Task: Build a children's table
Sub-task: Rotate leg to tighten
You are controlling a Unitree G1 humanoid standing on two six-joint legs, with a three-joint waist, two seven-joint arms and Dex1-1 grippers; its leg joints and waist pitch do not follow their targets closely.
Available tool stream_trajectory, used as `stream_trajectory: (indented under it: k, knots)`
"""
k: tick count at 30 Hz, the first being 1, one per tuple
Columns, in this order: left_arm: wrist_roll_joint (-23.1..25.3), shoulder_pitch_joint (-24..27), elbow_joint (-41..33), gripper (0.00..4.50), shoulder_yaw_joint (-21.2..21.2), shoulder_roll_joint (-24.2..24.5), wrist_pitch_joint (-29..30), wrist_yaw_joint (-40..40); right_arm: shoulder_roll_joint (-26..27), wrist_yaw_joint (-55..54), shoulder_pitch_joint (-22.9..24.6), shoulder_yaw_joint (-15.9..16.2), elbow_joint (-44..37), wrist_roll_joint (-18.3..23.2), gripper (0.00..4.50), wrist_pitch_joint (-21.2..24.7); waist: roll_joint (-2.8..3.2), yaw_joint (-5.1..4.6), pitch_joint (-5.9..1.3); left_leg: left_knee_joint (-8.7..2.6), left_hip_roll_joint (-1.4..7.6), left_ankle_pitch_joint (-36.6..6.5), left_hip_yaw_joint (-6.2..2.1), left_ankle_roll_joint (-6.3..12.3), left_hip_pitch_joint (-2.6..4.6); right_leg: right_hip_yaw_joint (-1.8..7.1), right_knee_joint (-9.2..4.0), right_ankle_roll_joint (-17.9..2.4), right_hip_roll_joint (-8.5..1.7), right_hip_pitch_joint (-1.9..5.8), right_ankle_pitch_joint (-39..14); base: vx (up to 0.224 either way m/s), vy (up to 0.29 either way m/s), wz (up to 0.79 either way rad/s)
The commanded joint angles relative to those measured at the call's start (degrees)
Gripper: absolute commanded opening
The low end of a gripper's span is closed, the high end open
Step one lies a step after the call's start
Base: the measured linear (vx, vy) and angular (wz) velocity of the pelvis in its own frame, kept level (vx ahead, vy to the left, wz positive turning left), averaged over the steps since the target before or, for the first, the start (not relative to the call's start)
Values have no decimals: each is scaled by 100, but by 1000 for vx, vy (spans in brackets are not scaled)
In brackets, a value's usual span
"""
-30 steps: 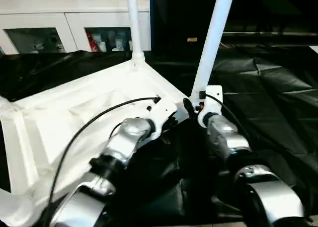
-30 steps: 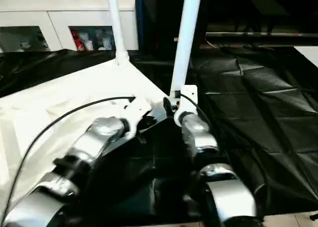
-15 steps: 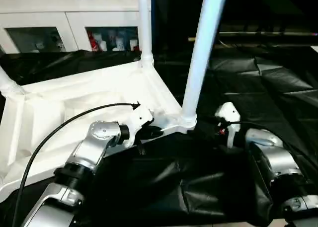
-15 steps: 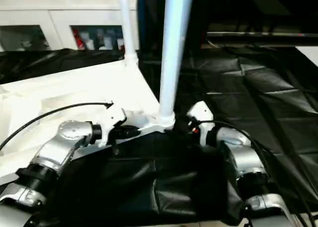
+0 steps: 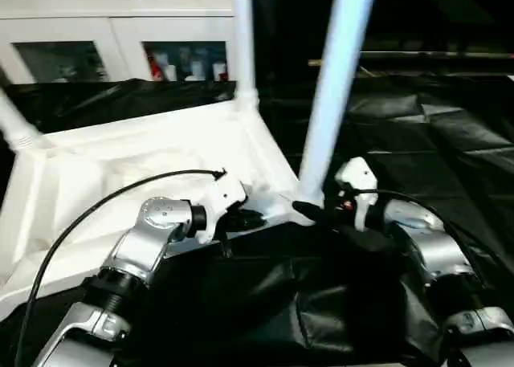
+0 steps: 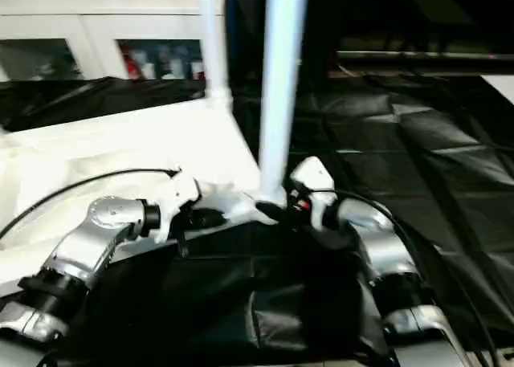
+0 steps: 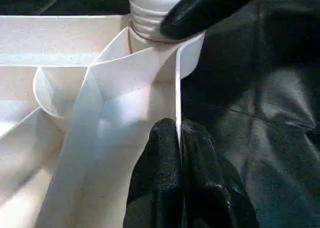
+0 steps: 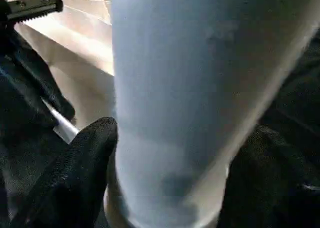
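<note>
The children's table lay upside down on a black sheet [image 5: 450,142] that covered the bench. Its white tabletop [image 5: 120,174] had its ribbed underside facing up. A near leg [image 5: 333,94] stood up from the corner closest to the robot's two arms. A far leg [image 5: 243,38] stood up from the corner behind it. A third leg [image 5: 14,126] poked out at the far left corner, and it was mostly cut off at the edge.

The left gripper [image 7: 179,138] was at the near edge of the tabletop, just beside the corner with the near leg. Its two black fingers [image 7: 160,158] were pressed together on the thin white rim [image 7: 177,88], one on each side, pinching it.

The right gripper [image 8: 170,153] was at the bottom of the near leg, right where the leg went into its round socket [image 7: 150,18]. Its fingers [image 8: 80,168] were spread wide, one on each side of the leg. They sat close against it, but I could not tell if they were squeezing it.

A black cable [image 5: 104,206] looped over the left arm. Behind the table stood a white cabinet [image 5: 112,38] with glass doors and small things inside. I could not tell what those things were.
</note>
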Motion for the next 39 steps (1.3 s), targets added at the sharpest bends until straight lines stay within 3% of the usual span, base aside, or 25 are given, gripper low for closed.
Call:
stream_trajectory:
  k: [1, 11, 15, 23, 34, 37, 39]
  knots:
    - [-249, -29, -210, 0, -9, -34, -247, -176, -35, -21, -27, -61, -20, -6, 373, -59, -78, -6, -384, -370, 212, -837, -26, 474, 45, 306, -396, -1257, -343, 324, -1055, 0, 0, 0]
    - [-133, -56, -147, 0, -62, 5, -285, -191, -49, 176, 50, 37, 39, -93, 373, -192, -68, 4, -399, -357, 205, -748, -30, 484, 32, 302, -365, -1296, -338, 342, -819, 0, 0, 0]
    - [-128, -75, -112, 0, -67, 33, -294, -193, -54, 261, 46, 41, 60, -63, 330, -168, -89, 13, -401, -351, 200, -745, -26, 493, 27, 304, -367, -1296, -347, 351, -859, 0, 0, 0]
    - [-122, -41, -138, 0, -69, 86, -274, -217, -89, 343, 78, 62, 89, -100, 289, -185, -96, 27, -404, -343, 201, -702, -25, 511, 28, 303, -358, -1293, -346, 349, -858, 0, 0, 0]
    - [-112, -66, -63, 0, -107, 103, -311, -220, -49, 434, 117, 66, 210, -103, 277, -222, -84, 27, -405, -341, 201, -744, -27, 511, 31, 297, -357, -1313, -343, 351, -847, 0, 0, 0]
    - [-92, -56, -44, 0, -107, 93, -309, -169, 12, 334, 140, 0, 260, -55, 277, -166, -84, 25, -403, -345, 205, -778, -30, 489, 34, 299, -361, -1304, -345, 348, -896, 0, 0, 0]
    - [13, -87, 56, 0, -85, 43, -276, 84, 178, -64, 76, -213, 456, 49, 276, -22, -85, 11, -396, -354, 199, -819, -33, 454, 30, 299, -375, -1289, -350, 346, -985, 0, 0, 0]
